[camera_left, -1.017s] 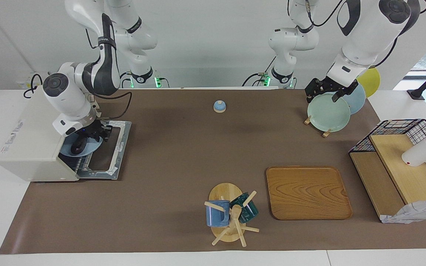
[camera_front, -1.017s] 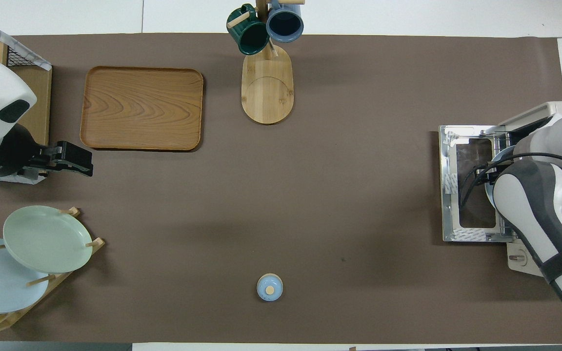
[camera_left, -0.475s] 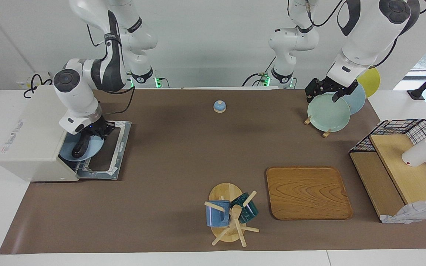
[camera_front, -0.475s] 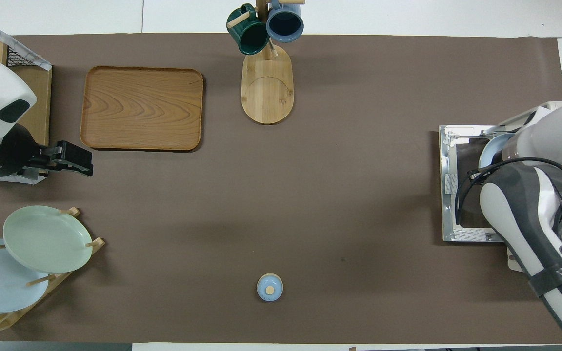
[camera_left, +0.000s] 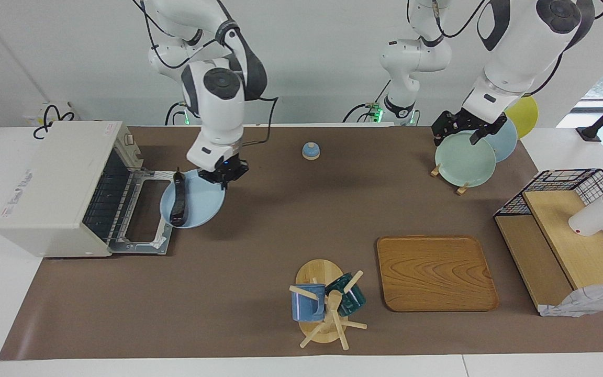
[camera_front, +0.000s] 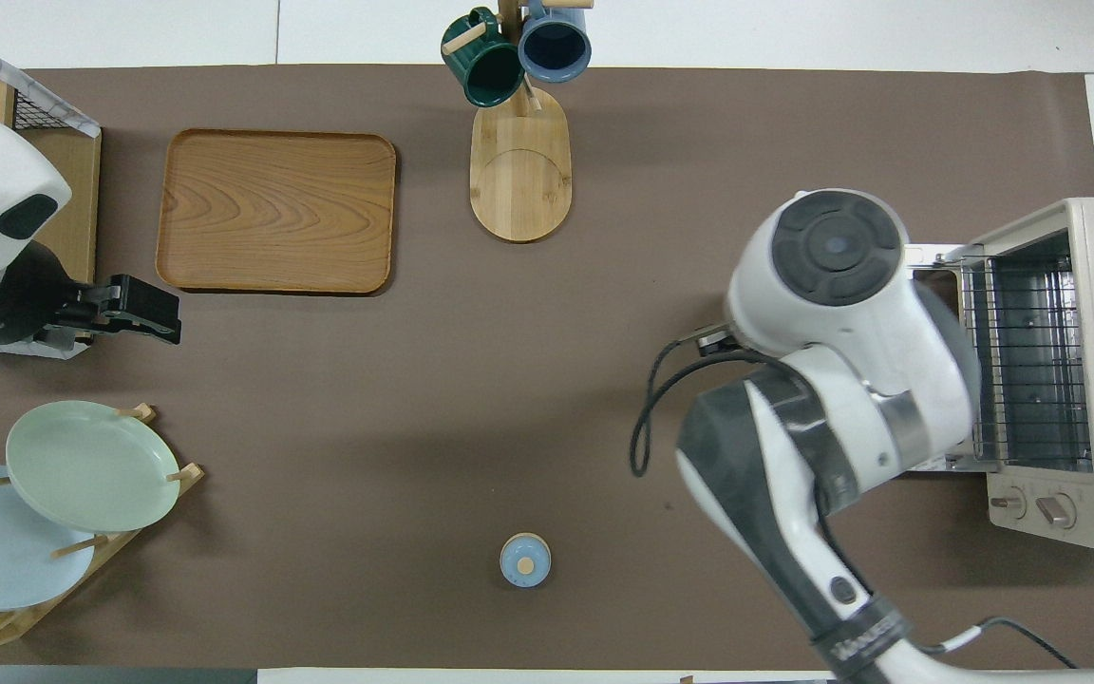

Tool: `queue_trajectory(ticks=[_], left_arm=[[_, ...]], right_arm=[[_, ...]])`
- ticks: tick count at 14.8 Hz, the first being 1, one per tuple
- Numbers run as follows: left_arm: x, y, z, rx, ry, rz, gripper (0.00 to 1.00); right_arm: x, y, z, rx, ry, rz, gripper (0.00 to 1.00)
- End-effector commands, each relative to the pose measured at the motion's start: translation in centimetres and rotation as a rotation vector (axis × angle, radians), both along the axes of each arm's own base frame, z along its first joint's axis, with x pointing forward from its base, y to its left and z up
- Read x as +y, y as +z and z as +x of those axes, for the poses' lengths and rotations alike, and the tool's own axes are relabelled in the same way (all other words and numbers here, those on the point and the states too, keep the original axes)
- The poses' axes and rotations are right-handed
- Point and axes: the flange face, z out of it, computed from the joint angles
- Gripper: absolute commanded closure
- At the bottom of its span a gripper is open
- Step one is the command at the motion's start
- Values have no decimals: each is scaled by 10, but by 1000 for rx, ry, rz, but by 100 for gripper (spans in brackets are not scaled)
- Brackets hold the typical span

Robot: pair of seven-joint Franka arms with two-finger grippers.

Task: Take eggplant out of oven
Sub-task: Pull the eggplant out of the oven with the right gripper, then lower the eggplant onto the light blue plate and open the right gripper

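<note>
My right hand (camera_left: 221, 178) is clamped on the rim of a round pale blue plate (camera_left: 199, 207), held out in front of the boxy off-white toaster oven (camera_left: 55, 186) and its lowered door. The slim glossy dark purple eggplant (camera_left: 178, 201) lies loose on the plate's edge away from my hand; any tilt could roll it off. The oven's wire rack looks bare. My left hand (camera_left: 457, 128) waits, open, over the rack of plates (camera_left: 464, 157).

Counted: one oven (camera_left: 53, 188), one eggplant (camera_left: 178, 198), one wooden tray (camera_left: 436, 272), one wire basket (camera_left: 568, 230). Four plates (camera_left: 464, 158) and two mugs (camera_left: 308, 302) were noted. One bell (camera_left: 310, 151) stands alone.
</note>
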Motion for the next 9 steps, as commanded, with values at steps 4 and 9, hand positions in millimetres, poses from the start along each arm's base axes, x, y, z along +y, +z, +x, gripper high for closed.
queue_trajectory(ticks=[4,9], left_arm=[[3,4,-4,-17,-5,11,0],[3,4,-4,-18,-5,10,0]], right_arm=[[188,-50,11,-29,-202,24,100],[236,-84,-8,-74,-300,235,100]])
